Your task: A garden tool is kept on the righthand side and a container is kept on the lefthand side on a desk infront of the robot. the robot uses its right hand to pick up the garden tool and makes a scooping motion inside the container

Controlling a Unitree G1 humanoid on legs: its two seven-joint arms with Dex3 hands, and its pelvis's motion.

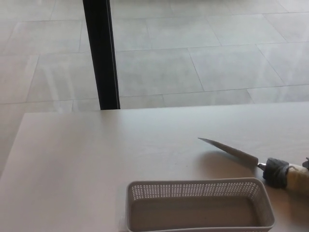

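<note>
Pale surface: I see a tool at 3 o'clock beside the basket; no readable labels; right hand holds the tool, left hand state unclear.

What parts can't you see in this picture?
- Right hand: head view, almost all cut off by the right edge; its grip on the tool is mostly out of view.
- Tool handle end: past the same edge.
- Basket near side: cut by the bottom edge.
- Left hand: not in view.

A garden tool with a narrow, pointed metal blade, dark collar and pale handle is held in my right hand at the right, its tip pointing left and away. A grey perforated rectangular container is sitting empty and upright at the near edge, just beside it.
</note>
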